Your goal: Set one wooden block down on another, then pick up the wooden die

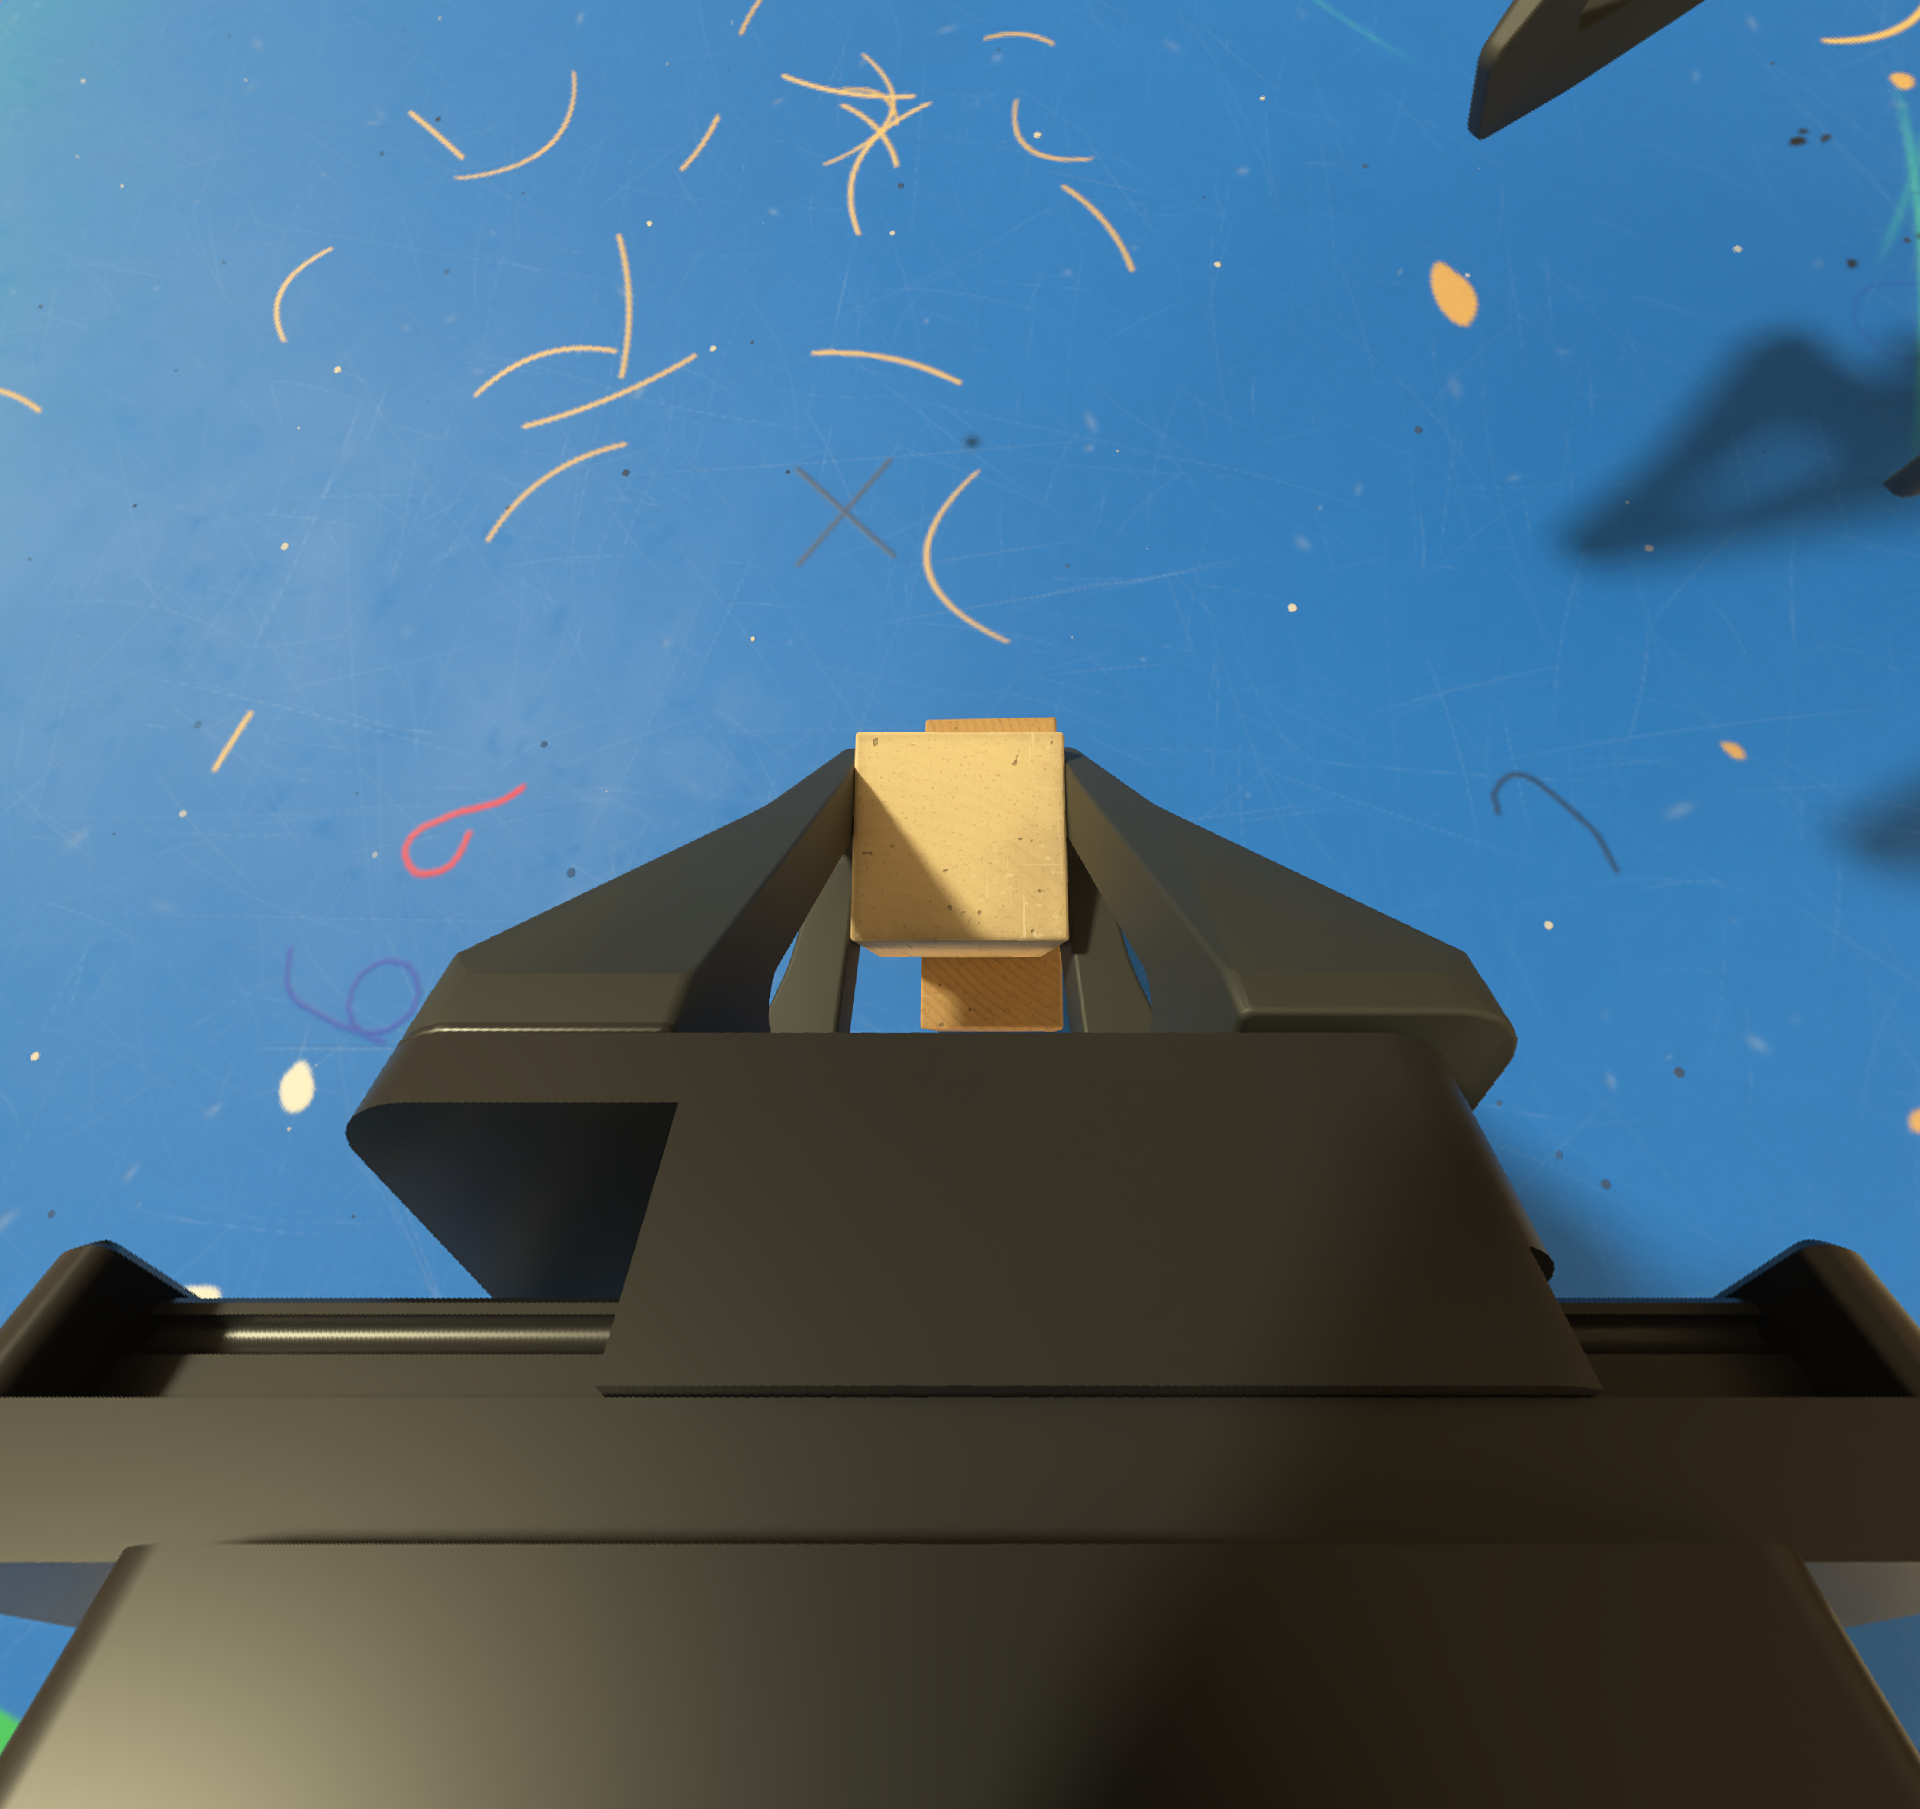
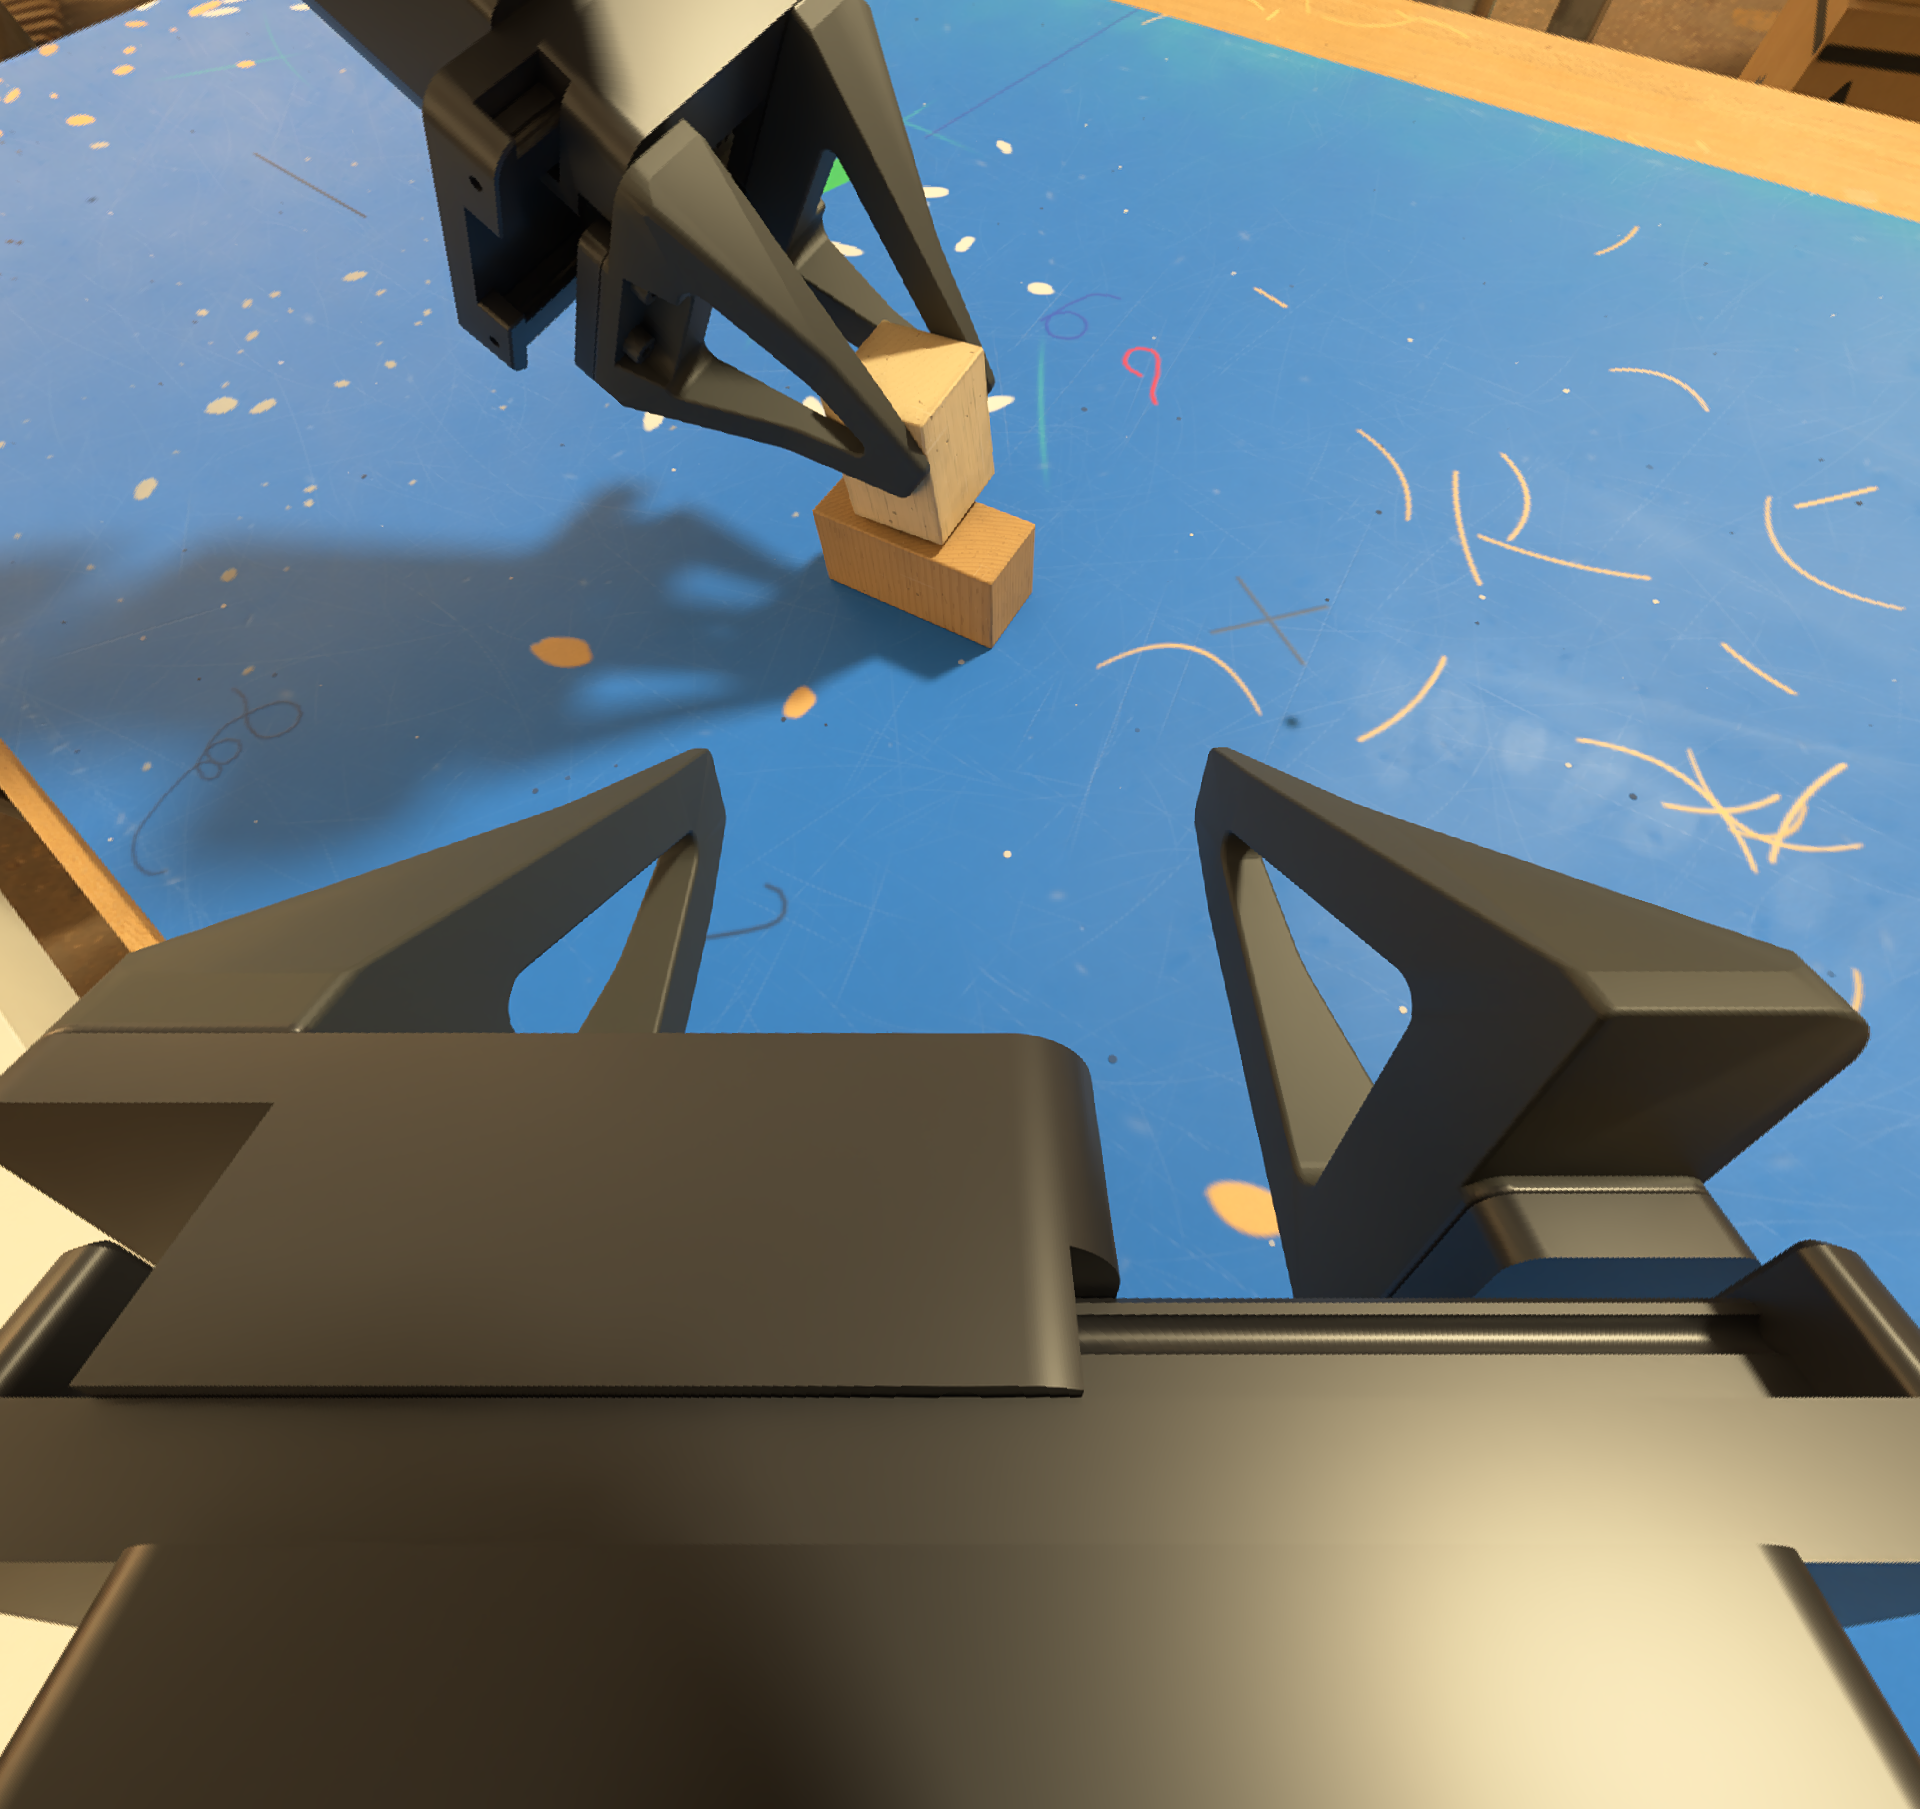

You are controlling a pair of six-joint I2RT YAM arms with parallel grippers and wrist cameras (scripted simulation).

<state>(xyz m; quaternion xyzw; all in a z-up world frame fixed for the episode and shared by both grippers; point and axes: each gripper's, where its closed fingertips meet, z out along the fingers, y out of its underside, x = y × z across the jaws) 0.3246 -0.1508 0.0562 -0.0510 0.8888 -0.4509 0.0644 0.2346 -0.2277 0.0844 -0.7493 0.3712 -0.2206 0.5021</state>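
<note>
Two wooden blocks show, and two claws. The left claw [image 1: 958, 840] is clamped on the pale block [image 1: 958, 840], one finger pressed to each side. That pale block [image 2: 928, 429] sits tilted over the darker block [image 2: 925, 570], its lower end meeting the darker one's top. The darker block [image 1: 992, 990] lies flat on the blue surface [image 1: 1299, 533], peeking out below and behind the pale one. The right claw [image 2: 956, 814] hangs with its two fingers spread wide apart, holding nothing, near the pair but not touching. The die is not in either view
</note>
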